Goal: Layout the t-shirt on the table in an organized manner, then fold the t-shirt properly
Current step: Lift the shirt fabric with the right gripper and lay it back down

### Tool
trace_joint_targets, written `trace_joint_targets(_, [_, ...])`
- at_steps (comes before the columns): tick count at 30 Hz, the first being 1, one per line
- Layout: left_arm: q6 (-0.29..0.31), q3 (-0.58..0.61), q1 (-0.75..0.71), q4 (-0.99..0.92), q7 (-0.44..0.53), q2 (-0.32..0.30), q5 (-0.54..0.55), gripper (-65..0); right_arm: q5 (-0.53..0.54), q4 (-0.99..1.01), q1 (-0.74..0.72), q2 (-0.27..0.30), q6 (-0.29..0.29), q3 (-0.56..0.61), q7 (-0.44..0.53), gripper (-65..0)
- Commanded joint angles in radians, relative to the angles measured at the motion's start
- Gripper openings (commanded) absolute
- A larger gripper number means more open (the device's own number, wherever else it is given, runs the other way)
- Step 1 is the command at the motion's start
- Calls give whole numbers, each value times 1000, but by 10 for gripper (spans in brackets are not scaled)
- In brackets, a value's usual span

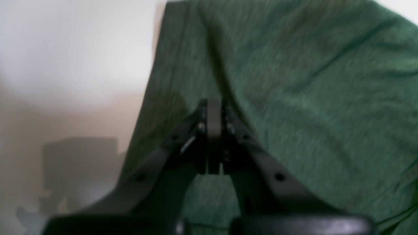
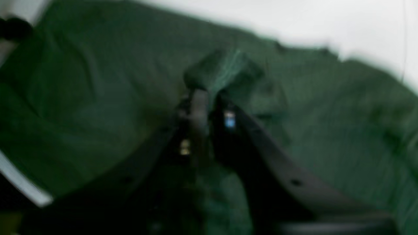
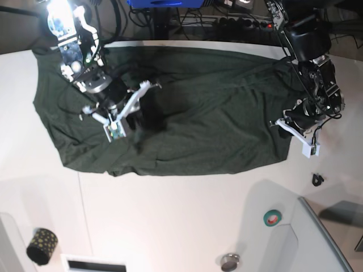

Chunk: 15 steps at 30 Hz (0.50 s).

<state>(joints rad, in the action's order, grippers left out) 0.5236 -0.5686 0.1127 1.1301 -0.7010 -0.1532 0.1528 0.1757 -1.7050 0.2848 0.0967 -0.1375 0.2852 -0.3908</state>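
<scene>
T-shirt: dark green, spread wide across the far half of the table, lying roughly flat, its long lower edge running across the middle of the base view.
Layout: by my judgement mostly done; the cloth forms one broad shape, but creases and a bunched dark patch remain near the middle-left.
Folding: not yet done as far as I can see; no clean folded layer shows anywhere, so the whole fold is still ahead.
My left end effector: pressed together at the shirt's edge on the right of the base view; the wrist view shows cloth draping away from the tips, so I judge I am pinching the shirt, though the cloth between the tips is not visible.
My right end effector: over the shirt's left part; a small tuft of green cloth sits just at the tips, which stand slightly apart, but the blur stops me telling whether I am gripping it or have let go.
Other things: a patterned roll, a teal tape ring, a small round metal piece and a small black bit lie on the near side, well apart from the shirt.
Hard to make out: both wrist views are blurred; sleeves and collar cannot be picked out; part of the shirt's far edge is hidden behind my right arm.
</scene>
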Motion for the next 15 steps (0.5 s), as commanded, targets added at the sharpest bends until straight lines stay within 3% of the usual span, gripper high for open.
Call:
trace_joint_targets(1, [8, -1, 9, 18, 16, -13, 12, -650, 3, -11, 1, -1, -4, -2, -10, -453])
trace_joint_targets(3, [8, -1, 2, 20, 16, -13, 12, -650, 3, -14, 12, -1, -4, -2, -72, -389])
trace_joint_targets(8, [25, -4, -6, 21, 16, -15, 12, -650, 2, -69, 27, 7, -4, -36, -56, -387])
trace_joint_targets(11, [59, -4, -21, 21, 16, -16, 12, -650, 0, -59, -29, 2, -4, -160, -10, -387])
trace_joint_targets(15, [59, -4, -35, 17, 19, -16, 12, -650, 0, 148, -210, 7, -4, -355, -43, -380])
